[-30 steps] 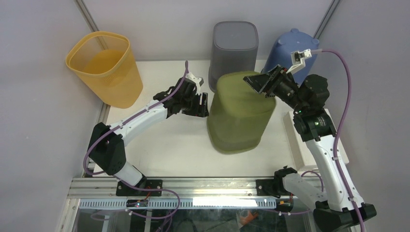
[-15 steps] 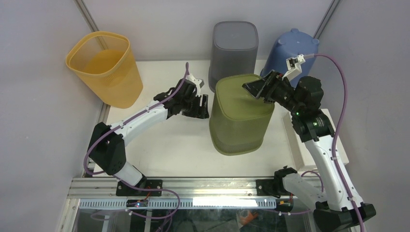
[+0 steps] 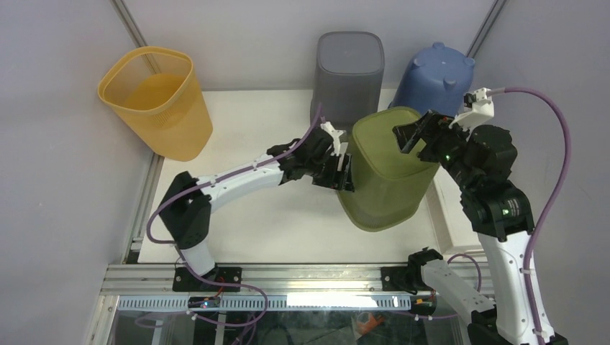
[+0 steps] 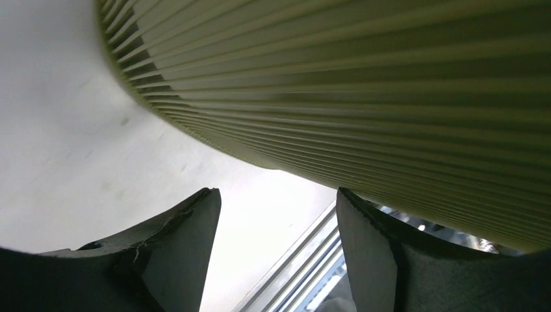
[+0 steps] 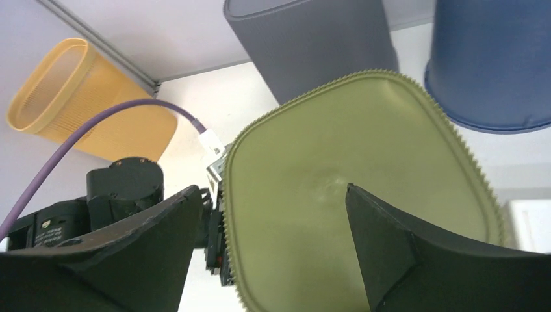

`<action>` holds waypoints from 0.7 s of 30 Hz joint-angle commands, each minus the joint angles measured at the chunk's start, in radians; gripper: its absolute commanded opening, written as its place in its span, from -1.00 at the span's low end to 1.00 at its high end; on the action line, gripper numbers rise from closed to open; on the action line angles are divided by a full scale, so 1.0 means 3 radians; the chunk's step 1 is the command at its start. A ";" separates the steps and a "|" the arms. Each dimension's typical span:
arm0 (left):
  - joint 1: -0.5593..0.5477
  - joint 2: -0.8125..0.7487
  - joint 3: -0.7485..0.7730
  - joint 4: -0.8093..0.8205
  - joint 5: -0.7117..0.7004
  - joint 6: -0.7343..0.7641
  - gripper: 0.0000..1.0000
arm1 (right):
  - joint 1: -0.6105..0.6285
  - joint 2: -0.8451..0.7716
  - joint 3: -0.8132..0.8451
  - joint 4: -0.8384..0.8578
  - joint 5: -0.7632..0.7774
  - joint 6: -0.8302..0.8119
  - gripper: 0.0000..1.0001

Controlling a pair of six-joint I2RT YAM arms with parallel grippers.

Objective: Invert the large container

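Note:
The large olive-green ribbed container (image 3: 388, 176) stands mouth down on the white table, its flat base facing up. It leans a little to the right. My left gripper (image 3: 344, 171) is open and empty, and sits against the container's left wall. The ribbed wall (image 4: 364, 84) fills that wrist view above the open gripper (image 4: 276, 218). My right gripper (image 3: 411, 134) is open and empty, and hovers just over the base. In the right wrist view the base (image 5: 364, 162) lies between and beyond the spread gripper (image 5: 273, 192).
A yellow mesh basket (image 3: 155, 100) stands at the back left. A grey bin (image 3: 349, 68) and a blue bin (image 3: 435, 75) stand upside down behind the green one. A white block (image 3: 447, 215) lies at the right edge. A metal rail (image 3: 288, 277) runs along the front.
The green container has slid to the right. My left arm has stretched right after it, staying at its left wall. My right gripper has drawn back to the right above the base.

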 commanded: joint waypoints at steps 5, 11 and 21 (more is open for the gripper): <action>0.0036 0.0532 0.0826 0.0552 0.0393 -0.0265 0.39 | 0.0011 -0.0040 0.0526 -0.0441 -0.0067 -0.0575 0.72; 0.0406 0.0236 0.0750 0.0397 0.0428 -0.0165 0.45 | 0.0011 0.0008 0.0416 -0.0588 -0.1009 -0.0845 0.75; 0.1112 -0.0635 0.0256 -0.0052 0.0010 0.0072 0.50 | 0.0012 0.0043 -0.0152 -0.0997 -0.1865 -0.0988 0.83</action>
